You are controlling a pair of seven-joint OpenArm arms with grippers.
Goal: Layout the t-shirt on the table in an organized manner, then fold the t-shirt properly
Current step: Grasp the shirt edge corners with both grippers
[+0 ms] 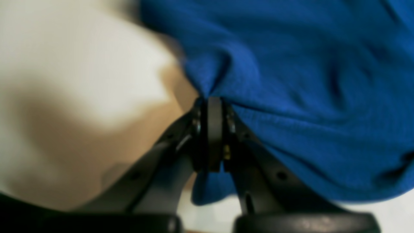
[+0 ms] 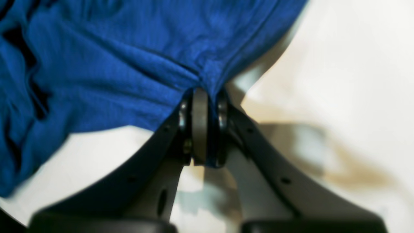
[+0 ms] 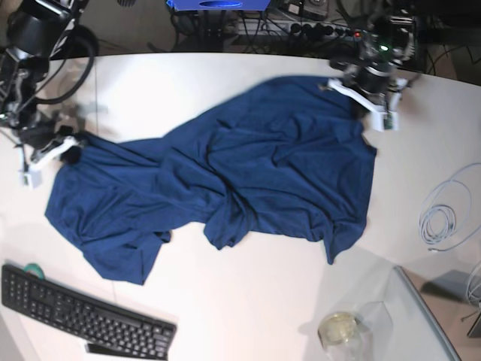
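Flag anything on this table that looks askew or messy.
The dark navy blue fabric t-shirt lies rumpled and skewed across the white tabletop, a bunched ridge of folds through its middle, nowhere flat. Both grippers pinch opposite edges.

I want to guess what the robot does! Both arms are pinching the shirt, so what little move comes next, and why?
Probably pull the two arms a little apart. Both the left gripper and the right gripper have their jaws shut on edges of the shirt, which lies bunched in thick wrinkles across the table. Stretching it between the two grips should smooth it flat before any folding.
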